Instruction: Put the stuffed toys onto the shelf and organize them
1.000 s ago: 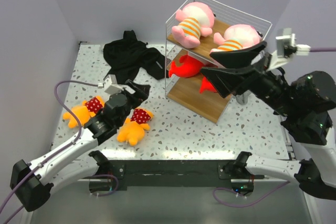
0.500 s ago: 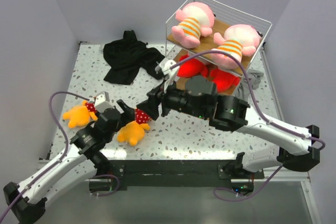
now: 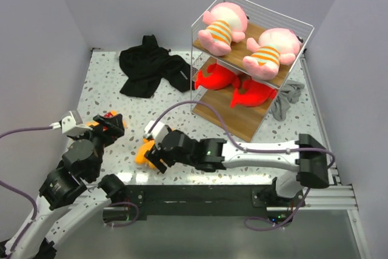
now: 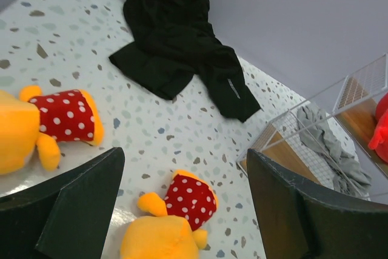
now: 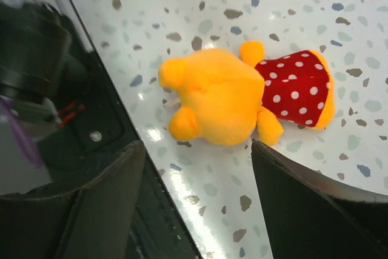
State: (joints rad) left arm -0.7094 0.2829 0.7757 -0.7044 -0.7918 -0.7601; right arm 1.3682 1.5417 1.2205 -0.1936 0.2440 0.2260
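Observation:
The white wire shelf (image 3: 233,119) stands at the back right. Two pink toys (image 3: 221,25) (image 3: 270,47) lie on its top board, and two red toys (image 3: 215,77) (image 3: 251,92) lie on the middle board. Two orange toys with polka-dot bibs lie on the table. My left gripper (image 3: 110,123) is open over the left one (image 3: 92,124), which sits at the left edge of the left wrist view (image 4: 36,128). My right gripper (image 3: 153,153) is open just above the near one (image 3: 142,153), which lies ahead of its fingers (image 5: 224,98) and also shows in the left wrist view (image 4: 173,225).
A black garment (image 3: 151,68) lies at the back left of the table. A grey cloth (image 3: 285,101) lies to the right of the shelf. The table's near edge and black rail (image 5: 73,125) are close beside the near orange toy.
My right arm has swung from beside the shelf down to the near orange toy. My left arm has pulled back to the left, off that toy and over the left one.

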